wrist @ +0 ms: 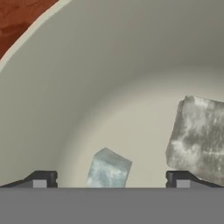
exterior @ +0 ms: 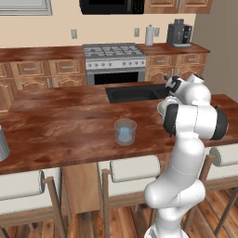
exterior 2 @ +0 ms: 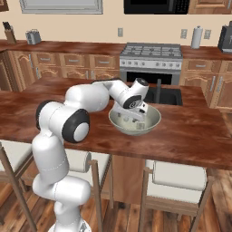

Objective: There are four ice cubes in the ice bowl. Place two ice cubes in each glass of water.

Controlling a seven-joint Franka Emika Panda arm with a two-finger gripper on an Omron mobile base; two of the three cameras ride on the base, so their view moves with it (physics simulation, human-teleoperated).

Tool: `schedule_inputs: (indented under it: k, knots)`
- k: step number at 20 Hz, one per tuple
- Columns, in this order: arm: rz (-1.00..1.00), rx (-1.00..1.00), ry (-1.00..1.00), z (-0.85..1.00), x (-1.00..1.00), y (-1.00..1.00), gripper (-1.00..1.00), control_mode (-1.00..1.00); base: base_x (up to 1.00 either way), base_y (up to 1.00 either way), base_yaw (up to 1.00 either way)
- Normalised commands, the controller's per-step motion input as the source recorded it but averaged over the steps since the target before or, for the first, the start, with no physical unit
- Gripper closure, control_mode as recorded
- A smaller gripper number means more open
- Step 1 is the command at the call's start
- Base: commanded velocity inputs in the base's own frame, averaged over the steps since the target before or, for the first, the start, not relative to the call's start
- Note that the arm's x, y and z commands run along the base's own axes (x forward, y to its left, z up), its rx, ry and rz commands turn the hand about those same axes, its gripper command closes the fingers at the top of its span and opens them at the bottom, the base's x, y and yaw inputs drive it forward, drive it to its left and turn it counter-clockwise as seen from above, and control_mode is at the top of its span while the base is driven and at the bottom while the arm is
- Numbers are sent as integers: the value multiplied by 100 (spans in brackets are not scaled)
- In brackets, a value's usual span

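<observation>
Wood counter [exterior 2: 190, 136]: dark reddish island top; carries the ice bowl and both glasses.
Ice bowl [exterior 2: 149, 122]: pale grey-green, near the counter's front edge in the right base view; in the left base view the arm hides it.
Gripper [exterior 2: 131, 118]: lowered inside the bowl, fingers spread wide with nothing between them; in the hand view [wrist: 109, 183] only the two dark tips show, cut off at the bottom.
Ice cubes: one small pale blue cube [wrist: 108, 170] lies on the bowl floor between the tips, its lower part cut off; a larger-looking frosty cube [wrist: 199, 138] sits by one tip, running off the edge. Any others cannot be made out.
Short glass [exterior: 125, 131]: clear, blue-tinted, upright on the counter, well apart from the bowl.
Ribbed glass [exterior: 2, 145]: grey, cut by the picture's left edge.
</observation>
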Motion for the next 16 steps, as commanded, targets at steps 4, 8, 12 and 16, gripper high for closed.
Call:
schedule_inputs:
  k: [4,8,12,16]
  knots:
    - [-11,0,0,-8,1,0,-100,-100,0,0,0]
    - [-10,0,0,-13,0,0,-100,-100,0,0,0]
    - [-8,0,2,-21,0,1,-100,-100,0,0,0]
    - [-6,-1,8,-30,0,17,-100,-100,0,0,0]
